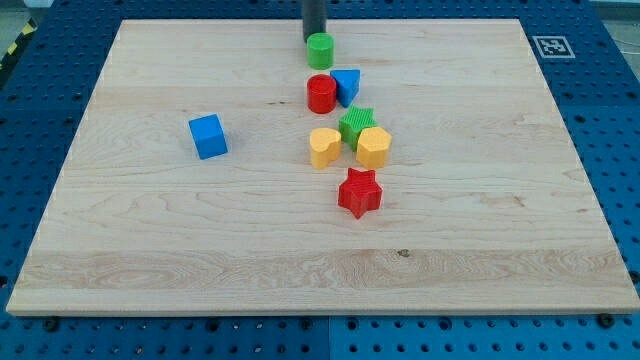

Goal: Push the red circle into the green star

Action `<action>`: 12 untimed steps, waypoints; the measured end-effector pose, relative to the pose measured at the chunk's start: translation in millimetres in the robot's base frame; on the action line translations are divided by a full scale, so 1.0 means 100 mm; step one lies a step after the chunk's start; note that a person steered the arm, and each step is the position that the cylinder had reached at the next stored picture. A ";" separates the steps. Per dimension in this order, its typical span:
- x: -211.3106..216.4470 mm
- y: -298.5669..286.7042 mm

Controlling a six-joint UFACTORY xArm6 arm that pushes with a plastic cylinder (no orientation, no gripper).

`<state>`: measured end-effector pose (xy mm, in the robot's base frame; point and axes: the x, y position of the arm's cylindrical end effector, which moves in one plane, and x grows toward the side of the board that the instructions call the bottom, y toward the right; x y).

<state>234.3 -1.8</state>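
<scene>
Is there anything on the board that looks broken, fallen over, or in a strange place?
Nothing stands out. All blocks sit flat on the wooden board, undamaged. Most cluster near the middle; only the blue cube sits apart at the view's left. My tip is at the view's top, just behind the green cylinder.

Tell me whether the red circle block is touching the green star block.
Apart. The camera view shows a strip of bare wood between the red circle block and the green star block; the star lies toward the view's bottom right.
</scene>
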 end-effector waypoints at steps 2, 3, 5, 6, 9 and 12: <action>0.00 0.03; 0.00 -0.16; 0.40 -0.55; 0.83 -0.55; 0.07 -0.54; -0.37 -0.12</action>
<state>197.4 -13.6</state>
